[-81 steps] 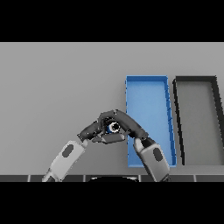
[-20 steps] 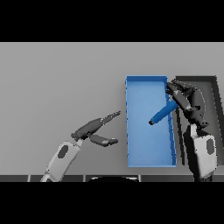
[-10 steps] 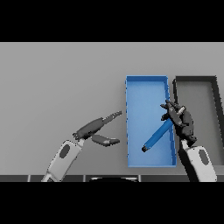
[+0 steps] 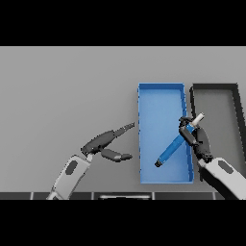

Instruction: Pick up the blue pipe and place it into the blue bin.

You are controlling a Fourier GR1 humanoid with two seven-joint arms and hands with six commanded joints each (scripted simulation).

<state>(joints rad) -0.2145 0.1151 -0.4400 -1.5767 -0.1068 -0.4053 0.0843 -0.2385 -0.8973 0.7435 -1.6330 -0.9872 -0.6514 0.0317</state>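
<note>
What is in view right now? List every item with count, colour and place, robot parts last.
table: one, grey, spans the whole scene.
blue bin: one, blue, right of centre on the table.
black bin: one, black, just right of the blue bin.
blue pipe: one, blue, slanted inside the blue bin, upper end at its right wall.
left hand: one, dark, fingers straight, over the table left of the blue bin.
right hand: one, dark, at the blue bin's right wall beside the pipe's upper end; grip unclear.
</note>
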